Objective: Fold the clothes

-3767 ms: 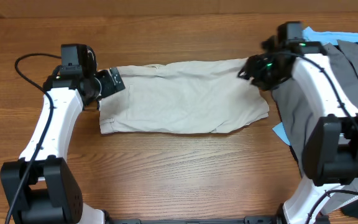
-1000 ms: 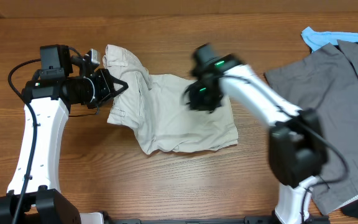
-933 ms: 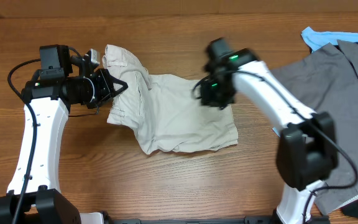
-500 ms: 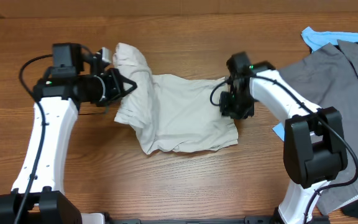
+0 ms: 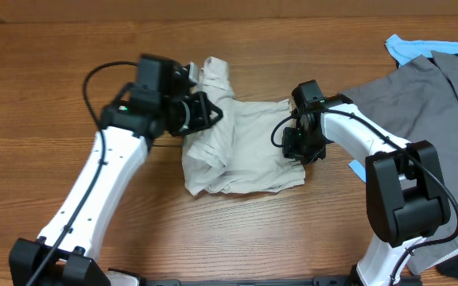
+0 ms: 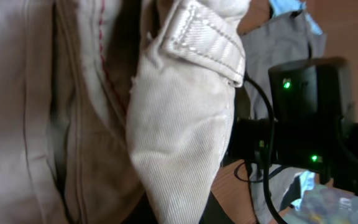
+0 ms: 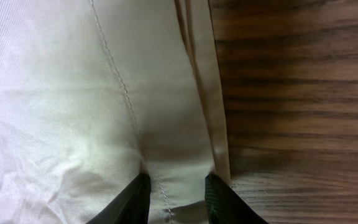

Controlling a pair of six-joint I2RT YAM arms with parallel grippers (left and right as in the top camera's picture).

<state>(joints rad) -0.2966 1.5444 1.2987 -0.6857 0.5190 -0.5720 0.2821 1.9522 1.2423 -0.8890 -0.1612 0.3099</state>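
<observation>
Left gripper (image 5: 203, 111): clamped on the waistband end of the shorts (image 5: 249, 151), holding it up off the table (image 5: 213, 230) at the end far from the grey garment (image 5: 420, 95). Cloth hides its fingers in the wrist view, so the clamp is my read from the lifted fabric.
Right gripper (image 7: 176, 198): fingertips spread and planted on the hem nearest the grey garment. The cloth lies flat between them and nothing is pinched.
Shorts: crumpled on the table just beside the grey garment, half doubled over, with a belt loop (image 6: 204, 40) riding high in the left wrist view.
Risk, slip: that anchor is only a press. If the left arm pulls away from the grey garment, the hem could slide out and the whole piece drag.
Risk, bad crease: the carried end is twisted and bunched. Laid down like that, the fold likely lands crooked, with lumps trapped underneath.
Risk, snag: the right gripper sits close to the grey garment's edge, so a sweep that way could catch it.
</observation>
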